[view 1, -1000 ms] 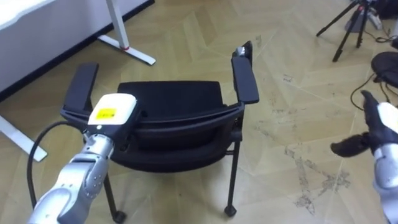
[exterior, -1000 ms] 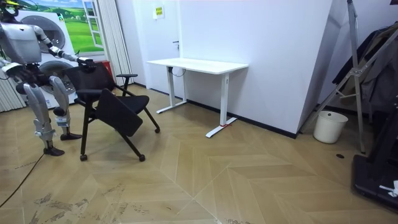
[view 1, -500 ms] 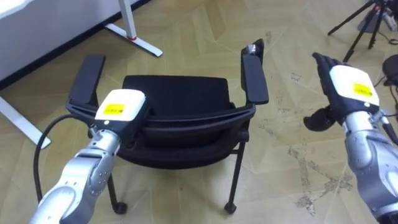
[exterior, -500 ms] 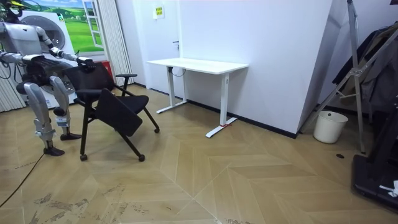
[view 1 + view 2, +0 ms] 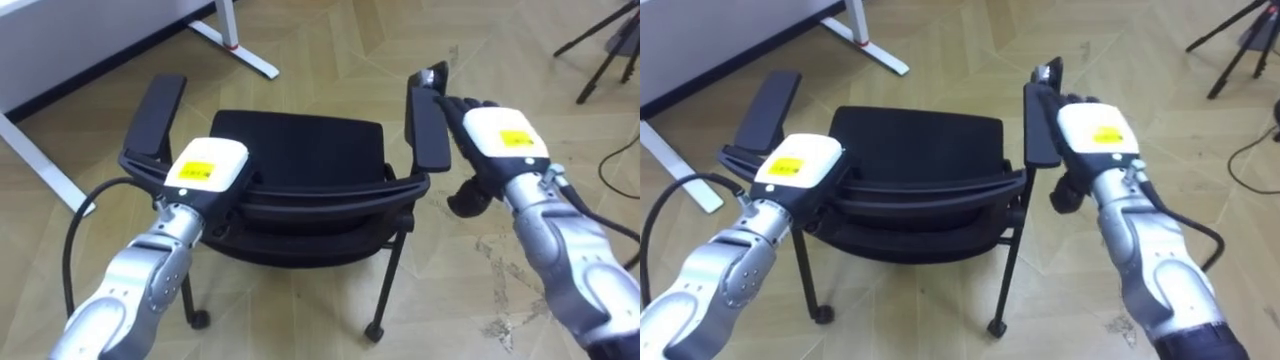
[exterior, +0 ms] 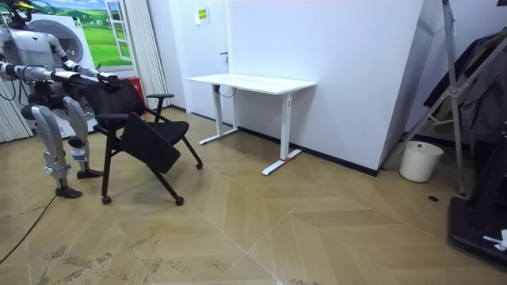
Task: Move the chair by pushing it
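A black chair with two armrests and castors stands right before me, its backrest nearest. My left hand lies on the backrest's top edge at the left end, with its fingers hidden beneath the hand's back. My right hand is at the outer side of the right armrest, fingers straight along it and thumb hanging below. In the room view I stand behind the chair at the room view's left, both arms stretched out to it.
A white desk stands against the wall beyond the chair; its foot is on the floor close to the left armrest. A tripod leg is at the far right. A white bin stands by the wall.
My right hand has swung in from the far right to the chair's right armrest. The left hand has stayed on the backrest. The eye view has shifted slightly.
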